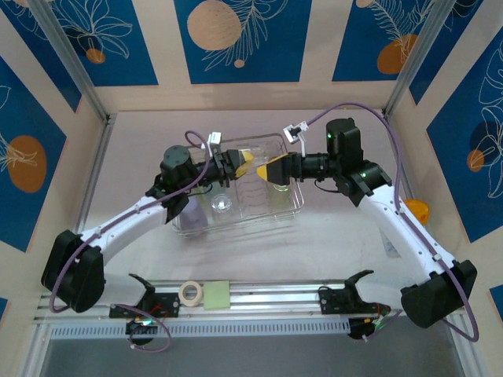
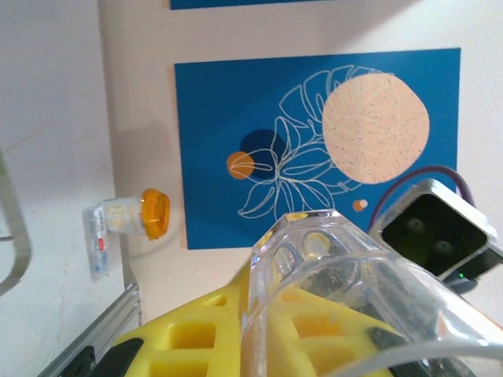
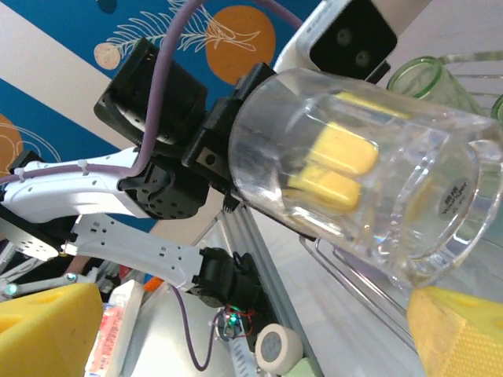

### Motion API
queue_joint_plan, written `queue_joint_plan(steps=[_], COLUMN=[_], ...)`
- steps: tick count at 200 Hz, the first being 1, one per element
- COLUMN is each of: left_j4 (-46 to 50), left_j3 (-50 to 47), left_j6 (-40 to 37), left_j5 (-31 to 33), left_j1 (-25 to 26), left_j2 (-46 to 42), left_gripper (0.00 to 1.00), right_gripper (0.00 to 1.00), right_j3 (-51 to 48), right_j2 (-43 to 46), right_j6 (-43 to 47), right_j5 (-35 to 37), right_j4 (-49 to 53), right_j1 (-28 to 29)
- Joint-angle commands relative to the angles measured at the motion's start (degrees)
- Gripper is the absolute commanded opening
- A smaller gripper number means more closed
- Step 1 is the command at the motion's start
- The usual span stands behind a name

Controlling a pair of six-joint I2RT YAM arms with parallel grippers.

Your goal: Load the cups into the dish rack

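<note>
Holding clear cup (image 3: 369,173) above rack (image 1: 251,222), mid-worktop: L gripper (image 1: 238,162), fingers pinching cup wall. R gripper (image 1: 265,169) just beside, facing it, fingers spread, holding nothing. In rack: green cup (image 1: 280,185), 2nd clear cup (image 1: 222,204). Tape roll (image 1: 189,292) at near edge; orange dome (image 1: 418,210) at right edge. Rack's left end hidden by L arm.

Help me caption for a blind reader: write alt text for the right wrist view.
A clear cup, held by the left gripper, tilts over the dish rack. The right gripper is open in the foreground; a green cup is behind.
</note>
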State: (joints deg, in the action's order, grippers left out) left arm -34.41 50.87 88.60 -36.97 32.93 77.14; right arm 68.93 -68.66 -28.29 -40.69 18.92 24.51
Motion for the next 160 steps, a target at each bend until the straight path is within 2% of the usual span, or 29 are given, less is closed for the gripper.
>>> queue_joint_plan(steps=[1, 51, 88, 160], left_j4=[-6.6, -3.0, 1.2, -1.0], left_j3=[3.7, 3.9, 3.1, 1.9], left_j6=[-0.9, -3.6, -6.4, -5.6], left_j5=[-2.8, -3.7, -3.6, -2.8], left_j1=[1.5, 2.1, 2.8, 5.1], left_j2=[0.3, -1.1, -2.6, -1.0], left_gripper=[0.00, 0.00, 0.00, 0.00], right_gripper=[0.99, 0.99, 0.99, 1.00], right_j3=[0.2, 0.0, 1.5, 2.9], right_j2=[-1.6, -3.3, -3.5, -3.8], right_j6=[-0.3, -0.1, 1.2, 3.8], right_j5=[-3.5, -3.0, -5.5, -8.1], right_j4=[-0.9, -2.3, -2.9, -2.0], right_j1=[0.4, 0.5, -0.6, -0.4])
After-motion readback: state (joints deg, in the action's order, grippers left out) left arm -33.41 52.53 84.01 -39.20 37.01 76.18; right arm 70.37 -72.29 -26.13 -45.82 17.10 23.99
